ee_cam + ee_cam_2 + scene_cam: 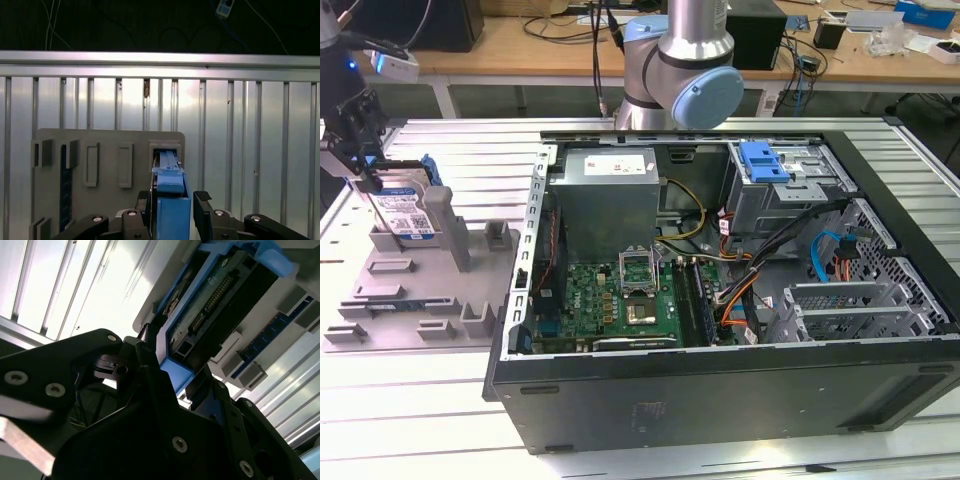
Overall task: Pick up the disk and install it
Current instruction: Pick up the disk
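1. Your gripper [172, 197] straddles the disk [174, 222] in the first wrist view, its black fingers [202, 205] spread to either side of the blue frame. A thin dark gap shows at one finger, so the jaws read as open rather than clamped.
2. Seen from the second wrist view, the gripper [172, 362] flanks one end of the disk [220, 295], whose dark underside and row of connector pins sit inside the blue frame.
3. You can see the disk [408, 212] in the exterior view standing on edge in a slot of a grey holder [390, 300], white-and-blue label facing outward. The gripper [360, 165] hangs just above and beside it, at the exterior view's far left.
4. That holder [107, 150] lies flat on a ribbed metal table [250, 150]. Several of its other slots and posts stand near the disk.
5. To the exterior view's right of the holder, well apart from the disk, an open computer case [720, 380] rests on the same table [420, 420].
6. Inside the case, a green circuit board [620, 290] lies below a silver power box [610, 190]. A blue latch [765, 160] tops a grey drive cage [800, 190] near the far corner.
7. Behind the case rises your arm's grey and blue base [685, 60], with a wooden bench [520, 40] beyond.
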Tool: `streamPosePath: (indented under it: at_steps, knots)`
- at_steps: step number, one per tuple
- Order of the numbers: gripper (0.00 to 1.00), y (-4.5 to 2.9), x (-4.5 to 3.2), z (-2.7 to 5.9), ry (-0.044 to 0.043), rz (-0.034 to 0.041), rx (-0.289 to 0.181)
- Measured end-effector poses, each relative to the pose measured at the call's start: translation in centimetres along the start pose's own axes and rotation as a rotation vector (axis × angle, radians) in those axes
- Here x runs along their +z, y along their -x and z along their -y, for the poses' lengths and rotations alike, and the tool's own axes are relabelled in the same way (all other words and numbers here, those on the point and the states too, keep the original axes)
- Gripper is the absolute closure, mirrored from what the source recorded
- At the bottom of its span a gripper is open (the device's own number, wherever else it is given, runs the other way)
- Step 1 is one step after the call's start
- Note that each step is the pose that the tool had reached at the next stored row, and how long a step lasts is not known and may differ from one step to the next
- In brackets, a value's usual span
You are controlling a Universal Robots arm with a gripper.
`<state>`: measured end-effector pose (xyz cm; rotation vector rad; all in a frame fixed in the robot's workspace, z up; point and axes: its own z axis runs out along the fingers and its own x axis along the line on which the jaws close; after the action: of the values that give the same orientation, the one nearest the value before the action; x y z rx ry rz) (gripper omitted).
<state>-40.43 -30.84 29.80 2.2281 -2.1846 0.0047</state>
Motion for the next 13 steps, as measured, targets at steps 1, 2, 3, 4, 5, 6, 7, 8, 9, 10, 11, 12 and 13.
streamPosePath:
  at_steps: [1,2,3,4,5,6,7,8,9,10,11,12,13]
  knots:
    - [0.52,0.00,0.01,-0.01,0.0001,0.0000,0.000]
    - [0.52,0.00,0.03,-0.01,0.0001,0.0000,0.000]
    - [0.52,0.00,0.05,-0.02,0.0001,0.0000,0.000]
    - [0.52,0.00,0.07,-0.02,0.0001,-0.0001,0.000]
    - [0.53,0.00,0.09,-0.02,0.0001,0.0000,0.000]
    - [0.61,0.00,0.11,-0.02,0.0001,0.0000,0.000]
    - [0.61,0.00,0.14,-0.03,0.0001,0.0000,0.000]
    - [0.61,0.00,0.15,-0.03,0.0001,0.0000,0.000]
    - [0.61,0.00,0.18,-0.03,0.0000,0.0000,0.000]
    - [0.61,0.00,0.20,-0.03,0.0000,0.0000,0.000]
    - [0.61,0.00,0.22,-0.04,0.0001,0.0000,0.000]
    - [0.61,0.00,0.23,-0.04,0.0001,-0.0001,0.000]
    - [0.61,0.00,0.23,-0.05,0.0002,-0.0001,0.000]
